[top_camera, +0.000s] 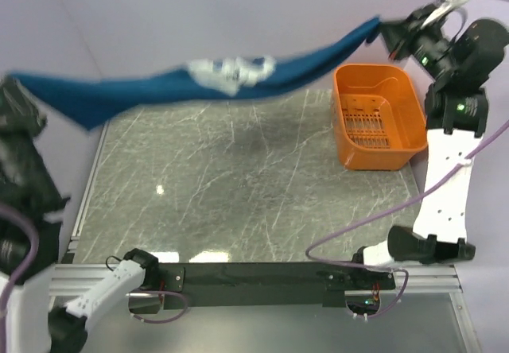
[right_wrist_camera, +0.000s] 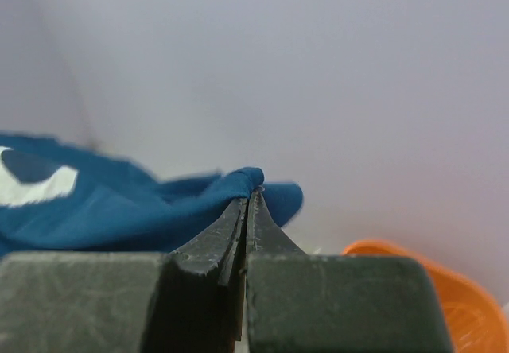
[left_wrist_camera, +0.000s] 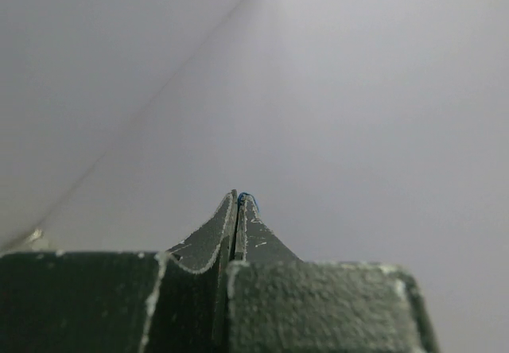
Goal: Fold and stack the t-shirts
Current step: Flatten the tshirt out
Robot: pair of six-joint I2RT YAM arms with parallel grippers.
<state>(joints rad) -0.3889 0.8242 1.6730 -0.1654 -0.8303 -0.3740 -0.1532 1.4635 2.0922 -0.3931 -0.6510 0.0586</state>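
1. The dark navy-blue short-sleeved cotton t-shirt (top_camera: pixel 143 85), its pale chest print (top_camera: pixel 231 71) facing up, hangs stretched in the air above the grey marbled surface (top_camera: pixel 238 194). It spans from the left arm to the right arm.
2. Left fingers (left_wrist_camera: pixel 239 208): pressed together, with only a sliver of blue fabric showing at the tips. In the top view the shirt's left end rises to that blurred arm.
3. Right fingers (right_wrist_camera: pixel 248 206): clamped on a bunched fold of the shirt's edge.
4. The orange plastic basket (top_camera: pixel 374 158) stands at the surface's far right, beneath the shirt's right end and apart from it.
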